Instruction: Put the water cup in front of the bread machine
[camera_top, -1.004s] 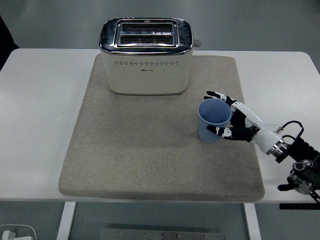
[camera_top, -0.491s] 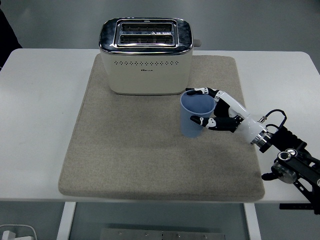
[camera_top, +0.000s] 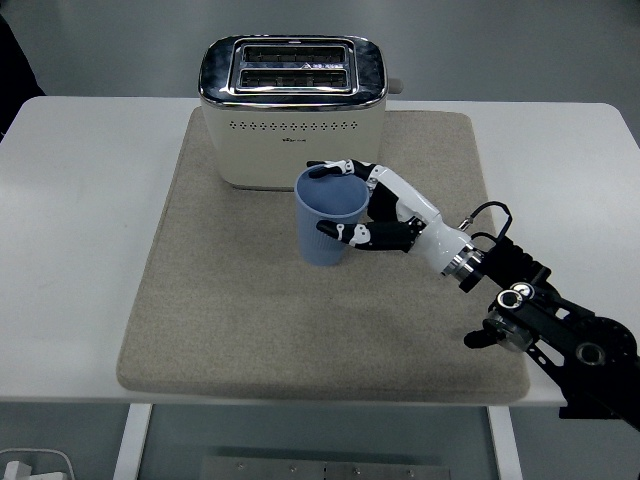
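Observation:
A blue plastic cup (camera_top: 328, 222) stands upright in my right hand (camera_top: 352, 203), whose white and black fingers (camera_top: 345, 168) wrap around its far and right sides. The cup is over the beige mat (camera_top: 240, 310), just in front of the cream and chrome toaster (camera_top: 291, 112), a little right of its middle. I cannot tell whether the cup's base touches the mat. My right arm (camera_top: 540, 320) reaches in from the lower right. The left arm is out of view.
The mat lies on a white table (camera_top: 70, 200). The toaster stands at the mat's far edge, with a knob sticking out on its right side. Bare mat stretches left of and in front of the cup.
My right hand has carried the cup leftward and slightly farther back, from the mat's right side to just in front of the toaster. The arm has reached further in.

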